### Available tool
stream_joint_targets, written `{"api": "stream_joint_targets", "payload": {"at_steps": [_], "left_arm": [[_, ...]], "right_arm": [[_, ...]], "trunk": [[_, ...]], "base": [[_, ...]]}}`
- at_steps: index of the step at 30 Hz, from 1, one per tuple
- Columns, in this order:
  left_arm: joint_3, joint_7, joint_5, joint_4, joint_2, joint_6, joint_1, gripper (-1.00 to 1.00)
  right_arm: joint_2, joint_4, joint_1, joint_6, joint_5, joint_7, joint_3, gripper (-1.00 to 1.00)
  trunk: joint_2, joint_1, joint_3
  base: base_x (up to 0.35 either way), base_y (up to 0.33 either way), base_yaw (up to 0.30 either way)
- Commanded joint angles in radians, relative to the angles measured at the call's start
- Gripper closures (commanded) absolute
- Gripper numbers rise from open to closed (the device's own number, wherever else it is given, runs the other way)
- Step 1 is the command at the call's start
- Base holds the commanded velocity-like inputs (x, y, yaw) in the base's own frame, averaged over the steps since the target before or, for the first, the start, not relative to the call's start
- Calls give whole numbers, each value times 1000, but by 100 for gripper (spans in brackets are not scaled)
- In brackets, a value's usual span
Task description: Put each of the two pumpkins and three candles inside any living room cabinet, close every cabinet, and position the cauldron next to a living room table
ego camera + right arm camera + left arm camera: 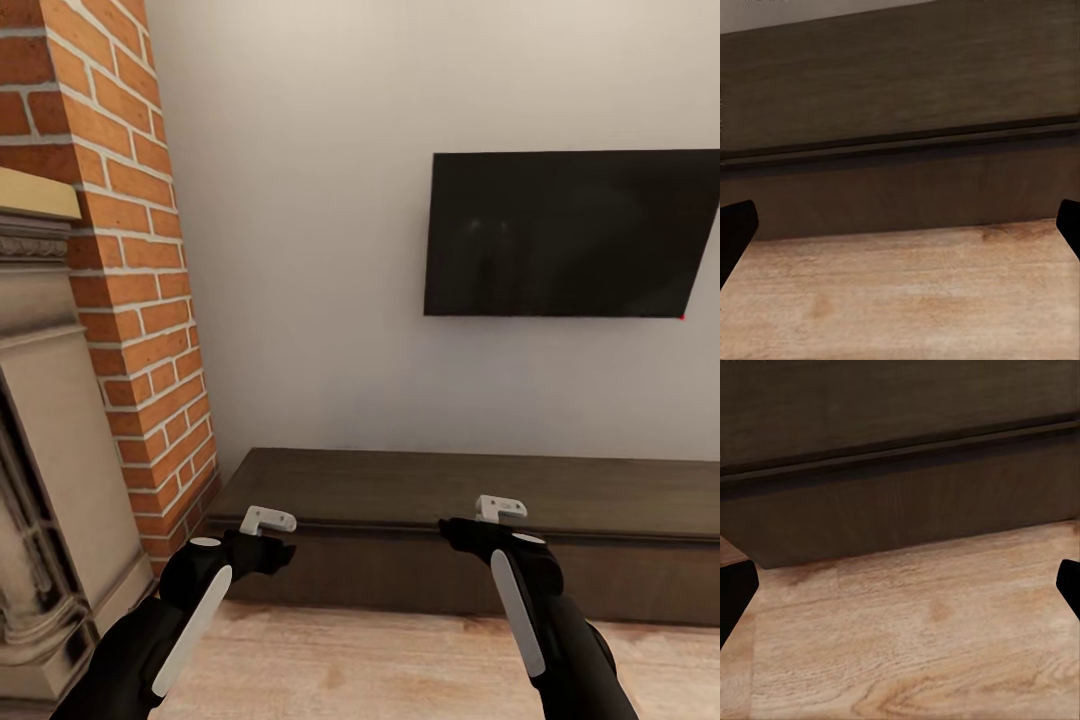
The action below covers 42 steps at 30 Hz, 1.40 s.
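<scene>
A brick chimney (130, 290) and stone fireplace (50, 480) stand at the left, with a dark television (570, 235) on the far wall. The cabinet (450, 500) lies below it, its long axis running left to right, fronts shut. The left gripper (900, 585) and the right gripper (900, 225) hover wide open and empty over the wood floor (915, 645).

Dark brown cabinet (450, 500), red brick chimney (140, 300).
</scene>
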Motion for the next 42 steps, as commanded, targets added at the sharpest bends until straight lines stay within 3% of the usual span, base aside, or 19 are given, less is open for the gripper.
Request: {"api": "stream_joint_targets", "payload": {"at_steps": [1,42], "left_arm": [[-2,10,11,-1,1,3,-1,-100],[-10,12,13,72,-2,-18,-1,-100]], "right_arm": [[0,0,-1,3,-11,-9,0,-100],[-1,52,-2,2,-10,-9,0,-100]], "trunk": [[7,-4,1],[294,-161,73]], "base": [[0,0,0],[0,0,0]]}}
